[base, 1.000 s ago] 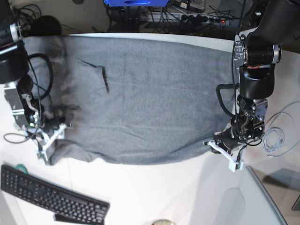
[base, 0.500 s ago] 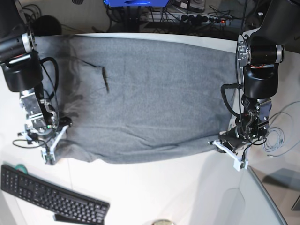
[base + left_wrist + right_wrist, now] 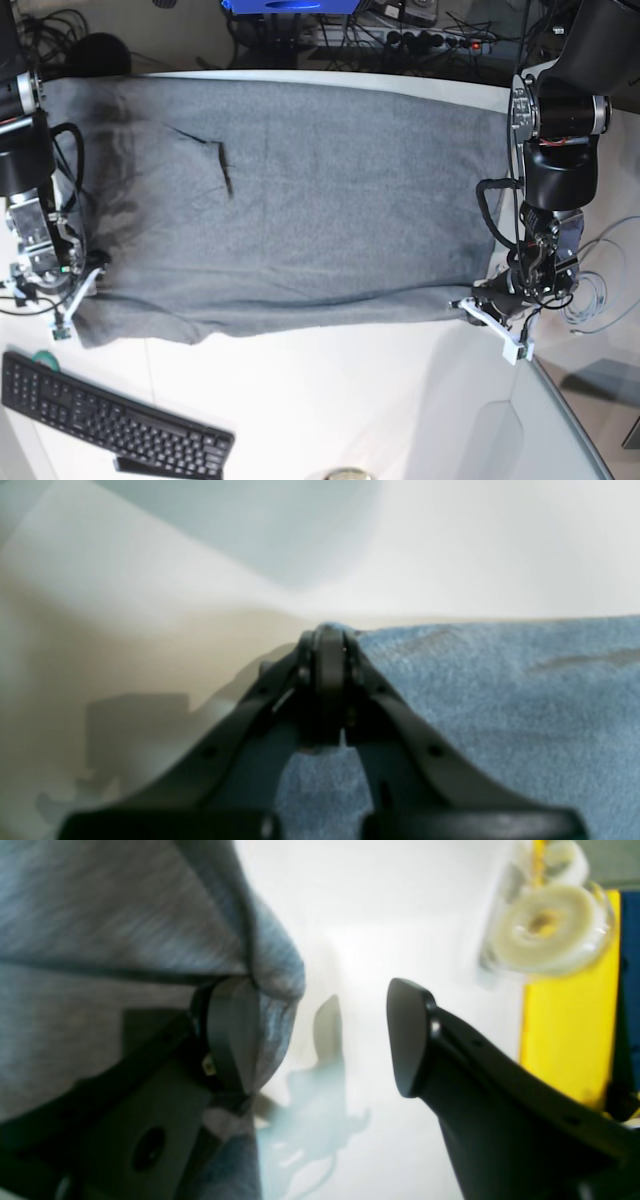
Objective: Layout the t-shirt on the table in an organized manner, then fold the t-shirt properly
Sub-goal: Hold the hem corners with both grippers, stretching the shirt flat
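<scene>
The grey t-shirt [image 3: 300, 200] lies spread wide and mostly flat on the white table [image 3: 350, 400], with a few creases at its upper left. My left gripper [image 3: 492, 318] sits at the shirt's lower right corner. In the left wrist view the left gripper [image 3: 327, 642] has its jaws pressed together on the t-shirt [image 3: 500, 705] edge. My right gripper [image 3: 66, 312] is at the shirt's lower left corner. It [image 3: 320, 1040] stands open: one finger [image 3: 232, 1035] touches the t-shirt [image 3: 100, 915] hem, the other is over bare table [image 3: 375, 915].
A black keyboard [image 3: 110, 420] lies at the front left. Loose cable [image 3: 588, 290] coils beside the left arm, and more cables run along the back edge. A clear panel [image 3: 560, 430] stands at the front right. A tape roll [image 3: 547, 930] sits by something yellow.
The right gripper has moved outward to the view's left, and the shirt's left edge went with it. The left gripper has drawn the lower right corner slightly outward, stretching the hem.
</scene>
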